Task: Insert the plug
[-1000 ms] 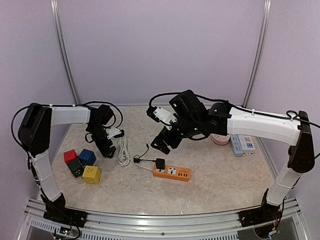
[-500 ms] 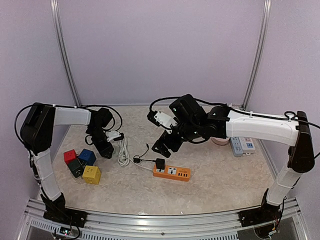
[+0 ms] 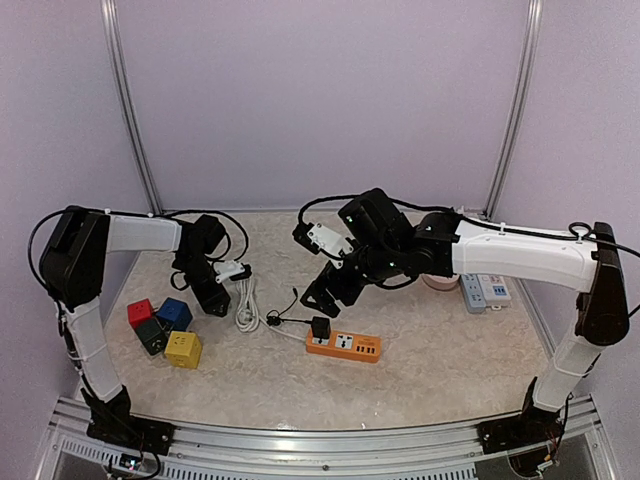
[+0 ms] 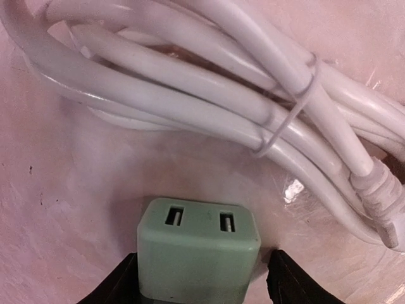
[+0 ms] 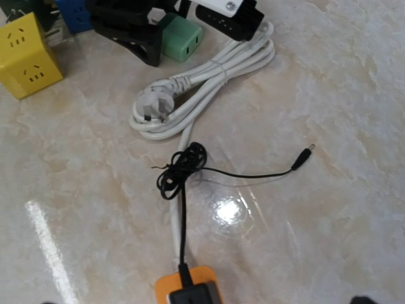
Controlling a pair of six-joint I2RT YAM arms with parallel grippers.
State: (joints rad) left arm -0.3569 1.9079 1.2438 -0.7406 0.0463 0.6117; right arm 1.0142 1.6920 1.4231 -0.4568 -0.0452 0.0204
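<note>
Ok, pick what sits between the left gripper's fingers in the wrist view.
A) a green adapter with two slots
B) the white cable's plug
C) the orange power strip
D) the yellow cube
A: the left wrist view shows the green adapter, two slots on its face, sitting within the left gripper, with the coiled white cable lying beyond it.

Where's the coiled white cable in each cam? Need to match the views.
Top external: the white cable lies left of centre, just right of the left gripper.
Left wrist: the cable fills the upper half, beyond the fingers.
Right wrist: the cable sits upper middle.
Shared landmark: the left gripper beside the coil. In both wrist views its fingers flank a green cube.
</note>
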